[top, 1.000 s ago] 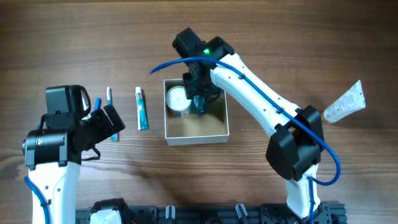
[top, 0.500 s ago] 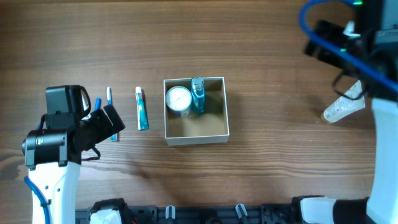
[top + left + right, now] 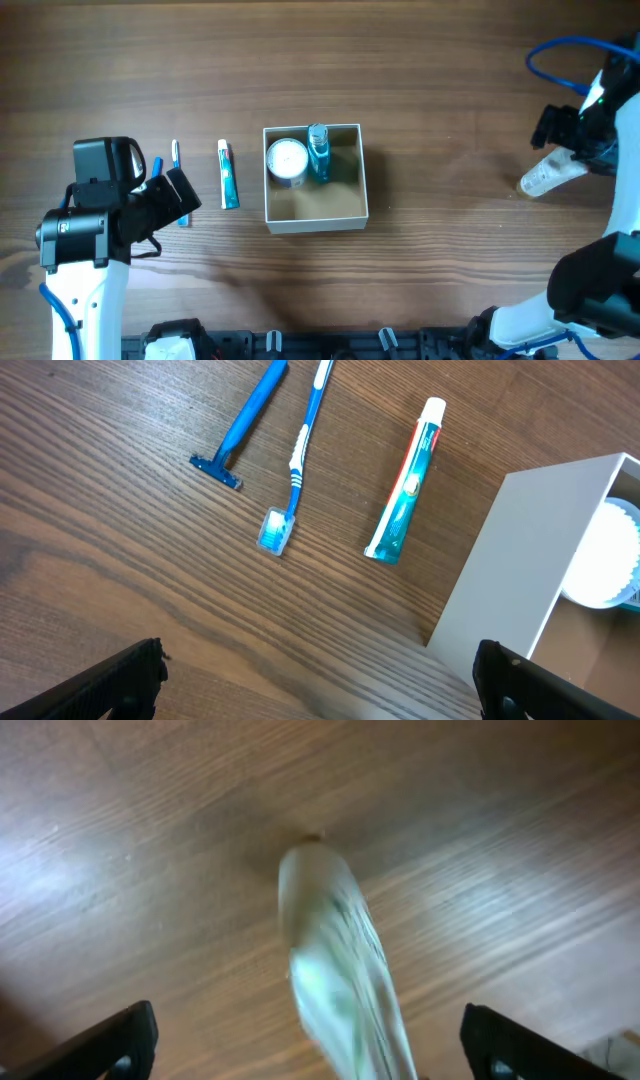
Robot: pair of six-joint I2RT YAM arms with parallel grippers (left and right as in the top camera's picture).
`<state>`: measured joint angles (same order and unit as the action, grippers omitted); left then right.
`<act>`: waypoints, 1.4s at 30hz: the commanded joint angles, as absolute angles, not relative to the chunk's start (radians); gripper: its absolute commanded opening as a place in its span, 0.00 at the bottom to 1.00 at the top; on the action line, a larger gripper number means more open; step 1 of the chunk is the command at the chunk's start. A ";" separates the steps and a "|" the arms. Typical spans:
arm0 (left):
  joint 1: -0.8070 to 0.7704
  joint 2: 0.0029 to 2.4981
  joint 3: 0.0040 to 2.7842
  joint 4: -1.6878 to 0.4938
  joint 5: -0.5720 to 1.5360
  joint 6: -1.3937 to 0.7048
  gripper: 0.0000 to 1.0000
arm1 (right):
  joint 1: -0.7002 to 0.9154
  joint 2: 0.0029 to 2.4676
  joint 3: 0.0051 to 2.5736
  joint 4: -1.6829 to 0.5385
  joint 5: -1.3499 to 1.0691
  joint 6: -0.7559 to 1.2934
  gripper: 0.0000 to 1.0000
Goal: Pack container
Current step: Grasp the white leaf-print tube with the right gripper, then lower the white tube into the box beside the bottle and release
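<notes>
The container (image 3: pixel 316 206) is seen near the middle of the table (image 3: pixel 430 70), square and shallow, with white walls and a tan floor. Inside it, against the far wall, a round white jar (image 3: pixel 287 160) is set at the left. A blue bottle (image 3: pixel 319 153) is set just beside the jar, on its right. The rest of the floor is bare.

The left claw (image 3: pixel 320 690) is held to the left of the container, released, with its two fingers spread wide and nothing between them. In the left wrist view the container's white side wall is seen at the right, near the right-hand finger but apart from it. A toothpaste tube (image 3: pixel 405 485), a toothbrush (image 3: pixel 298 455) and a blue razor (image 3: pixel 240 425) are laid side by side on the wood ahead of the claw. The toothpaste tube is nearest the container.

The right claw (image 3: pixel 310 1045) is found at the table's right edge, well apart from the container, with bare wood between them. It is also released – its fingers are spread wide on either side of a white tube (image 3: pixel 335 960) standing on the table. The tube is blurred in the right wrist view, and neither finger is seen touching it.
</notes>
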<state>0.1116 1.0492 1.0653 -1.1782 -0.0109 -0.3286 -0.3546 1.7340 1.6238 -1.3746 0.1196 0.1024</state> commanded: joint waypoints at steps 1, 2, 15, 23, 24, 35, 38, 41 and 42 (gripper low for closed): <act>0.117 1.048 1.085 -1.179 -0.020 -0.345 1.00 | -0.355 1.738 1.557 -1.318 0.096 0.052 0.86; 0.117 1.048 1.085 -1.179 -0.020 -0.345 1.00 | -0.355 1.738 1.548 -1.309 0.096 0.052 0.77; 0.117 1.048 1.085 -1.179 -0.021 -0.345 1.00 | -0.355 1.735 1.556 -1.301 0.051 0.056 0.04; 0.117 1.048 1.085 -1.179 -0.020 -0.345 1.00 | -0.071 1.572 1.914 -1.532 -0.056 0.093 0.04; 0.117 1.048 1.085 -1.179 -0.020 -0.345 1.00 | 0.033 1.563 2.008 -1.584 -0.057 0.125 0.04; 0.117 1.048 1.085 -1.180 -0.020 -0.345 1.00 | 0.540 1.795 2.153 -1.540 0.007 0.403 0.04; 0.117 1.048 1.085 -1.180 -0.020 -0.345 1.00 | 0.540 1.877 2.152 -1.533 0.007 0.395 0.04; 0.117 1.048 1.085 -1.179 -0.020 -0.345 1.00 | 0.540 1.942 2.152 -1.522 0.007 0.393 0.04; 0.117 1.048 1.085 -1.179 -0.020 -0.345 1.00 | 0.540 1.969 2.152 -1.514 0.007 0.393 0.04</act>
